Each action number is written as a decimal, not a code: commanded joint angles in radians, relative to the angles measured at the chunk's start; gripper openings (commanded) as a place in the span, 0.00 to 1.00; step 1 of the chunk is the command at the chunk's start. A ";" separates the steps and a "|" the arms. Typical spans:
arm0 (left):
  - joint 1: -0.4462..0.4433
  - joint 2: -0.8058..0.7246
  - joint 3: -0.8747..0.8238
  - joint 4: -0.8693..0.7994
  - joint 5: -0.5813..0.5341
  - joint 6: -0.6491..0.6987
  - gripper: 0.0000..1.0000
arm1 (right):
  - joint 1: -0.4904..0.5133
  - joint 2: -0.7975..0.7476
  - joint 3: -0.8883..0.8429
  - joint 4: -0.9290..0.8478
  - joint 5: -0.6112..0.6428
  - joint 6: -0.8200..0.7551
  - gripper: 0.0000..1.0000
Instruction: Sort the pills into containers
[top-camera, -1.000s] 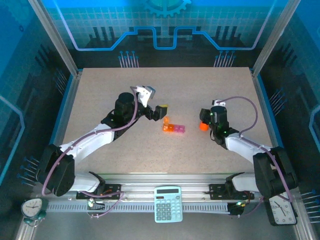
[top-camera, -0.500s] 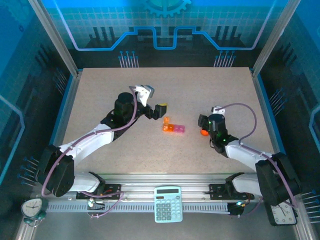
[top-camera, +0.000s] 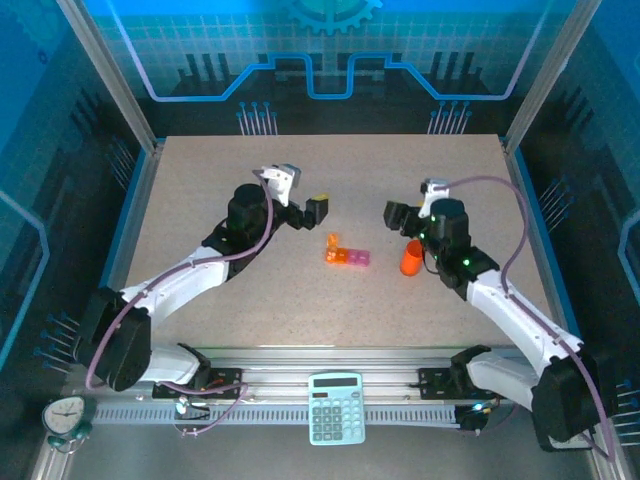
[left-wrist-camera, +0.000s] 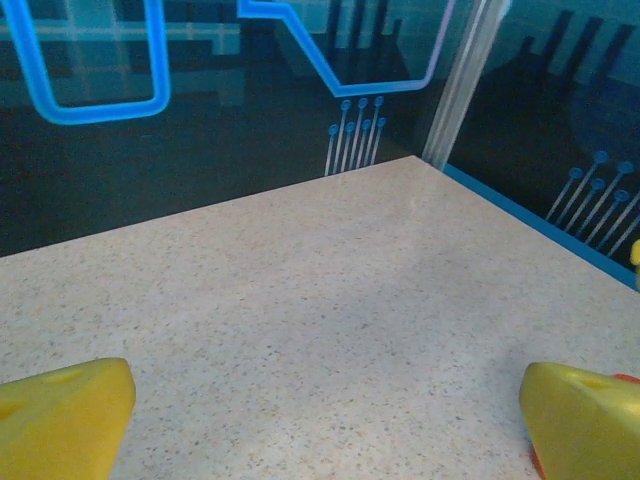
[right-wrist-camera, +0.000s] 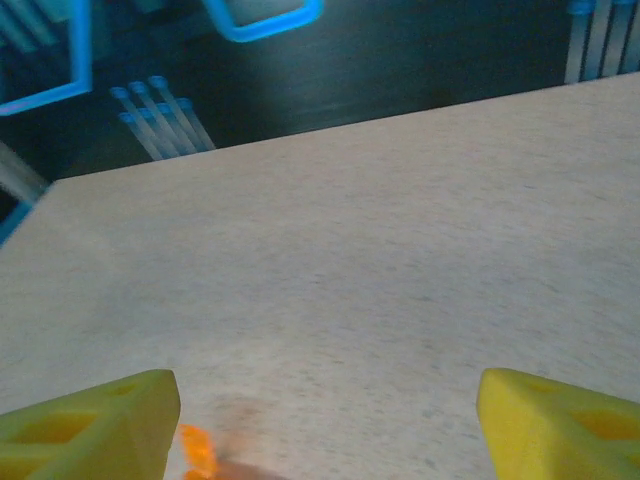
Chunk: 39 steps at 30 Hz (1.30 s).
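The containers (top-camera: 346, 254), a short strip of orange and magenta compartments, lie mid-table between both arms. My left gripper (top-camera: 317, 210) hovers just behind and left of them, open; in the left wrist view its yellow fingertips (left-wrist-camera: 62, 416) frame bare tabletop. My right gripper (top-camera: 394, 215) is raised right of the strip, open, with nothing between its fingers (right-wrist-camera: 560, 420). An orange scrap (right-wrist-camera: 197, 452) peeks in beside its left finger; what it is I cannot tell. No loose pills show in any view.
An orange cylindrical bottle (top-camera: 411, 258) stands on the table under the right wrist. A calculator (top-camera: 336, 407) sits on the front rail, with small clocks at the left (top-camera: 65, 416) and right (top-camera: 566, 425) corners. Blue frame edges bound the speckled table (top-camera: 200, 170).
The right gripper has pulled up and back-left away from the orange bottle, which now stands alone. The left gripper has drifted slightly back and left.
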<state>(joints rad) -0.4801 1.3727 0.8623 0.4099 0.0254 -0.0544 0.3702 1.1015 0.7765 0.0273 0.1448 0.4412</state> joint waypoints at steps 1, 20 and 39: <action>0.027 0.041 0.036 0.026 -0.027 -0.040 0.99 | 0.012 0.110 0.139 -0.204 -0.241 -0.040 0.79; 0.099 0.243 0.229 -0.144 0.127 -0.053 0.86 | 0.106 0.574 0.503 -0.658 -0.277 -0.210 0.77; 0.099 0.432 0.477 -0.517 0.210 -0.048 0.00 | 0.125 0.748 0.545 -0.697 -0.160 -0.254 0.76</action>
<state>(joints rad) -0.3878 1.7817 1.2961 -0.0292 0.1917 -0.0994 0.4854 1.8313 1.2980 -0.6514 -0.0292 0.2039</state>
